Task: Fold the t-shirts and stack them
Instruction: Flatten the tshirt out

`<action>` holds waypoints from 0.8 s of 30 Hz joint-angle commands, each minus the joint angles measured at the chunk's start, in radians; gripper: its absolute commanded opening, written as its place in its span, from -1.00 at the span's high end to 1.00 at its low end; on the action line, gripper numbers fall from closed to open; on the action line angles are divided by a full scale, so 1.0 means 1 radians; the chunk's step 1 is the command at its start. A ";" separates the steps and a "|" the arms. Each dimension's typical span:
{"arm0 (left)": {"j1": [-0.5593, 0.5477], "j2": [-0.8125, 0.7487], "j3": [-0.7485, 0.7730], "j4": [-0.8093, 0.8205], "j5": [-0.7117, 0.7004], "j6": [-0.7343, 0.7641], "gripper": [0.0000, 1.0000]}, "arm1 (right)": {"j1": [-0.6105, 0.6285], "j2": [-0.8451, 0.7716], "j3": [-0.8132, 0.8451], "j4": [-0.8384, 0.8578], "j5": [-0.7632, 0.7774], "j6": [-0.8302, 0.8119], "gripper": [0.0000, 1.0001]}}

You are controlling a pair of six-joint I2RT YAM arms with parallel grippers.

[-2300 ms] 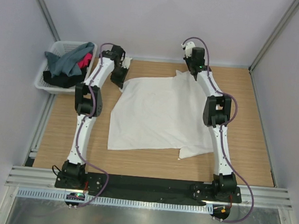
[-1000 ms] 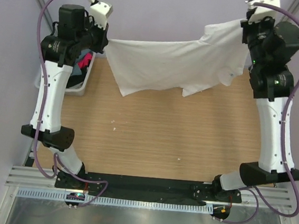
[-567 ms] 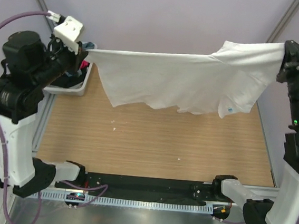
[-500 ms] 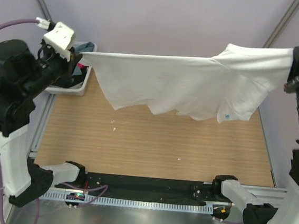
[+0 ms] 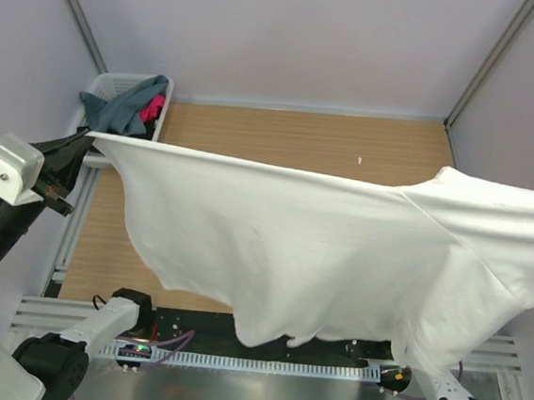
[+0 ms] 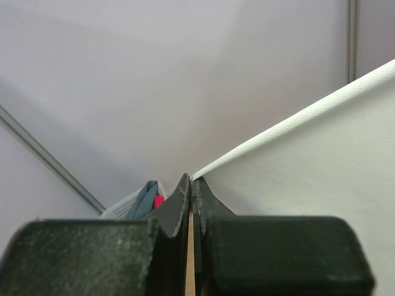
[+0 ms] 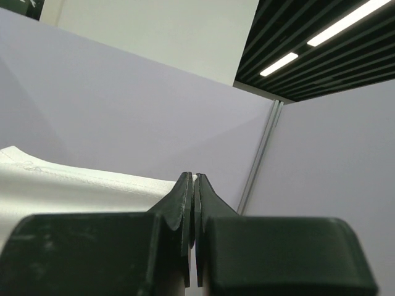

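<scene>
Top cam: the white t-shirt is up off the table, stretched wide between my 2 arms. It runs from the L side of the view out past the R edge. Its top edge is pulled into a near-straight line. The bottom edge hangs in loose waves and hides most of the near half of the table. A diagonal seam shows on the R part of the cloth.

Left gripper is raised at the L edge of the view, clamped on the shirt's L corner. On the L wrist cam I see both fingers pressed together, no gap, with the cloth edge leaving the tips up and to the R.

Right gripper is outside the top view, off to the R. On its own wrist cam the 2 fingers are pinched tight together. A white stitched edge comes in from the L and meets the tips, so I read it as gripping the same shirt.

The basket sits at the far L corner, beside the table. It holds a grey-teal t-shirt draped over a pink-red t-shirt. A black cloth lies under them.
</scene>
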 commanded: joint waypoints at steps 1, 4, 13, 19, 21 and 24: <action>0.021 0.040 -0.095 -0.011 -0.072 0.021 1.00 | -0.001 -0.011 -0.150 0.043 0.074 -0.101 0.98; 0.019 0.043 -0.212 0.007 -0.053 0.016 1.00 | 0.016 -0.040 -0.345 0.112 0.082 -0.139 0.97; 0.018 0.171 -0.769 0.151 -0.021 0.105 1.00 | 0.036 -0.023 -0.989 0.307 0.116 -0.260 0.97; 0.019 0.524 -0.884 0.333 -0.094 0.216 1.00 | 0.001 0.261 -1.326 0.595 0.067 -0.279 0.97; 0.019 0.648 -0.824 0.361 -0.114 0.231 1.00 | -0.039 0.468 -1.312 0.684 0.059 -0.258 0.97; 0.019 0.929 -0.704 0.364 -0.116 0.219 1.00 | -0.094 0.745 -1.175 0.712 0.027 -0.193 0.98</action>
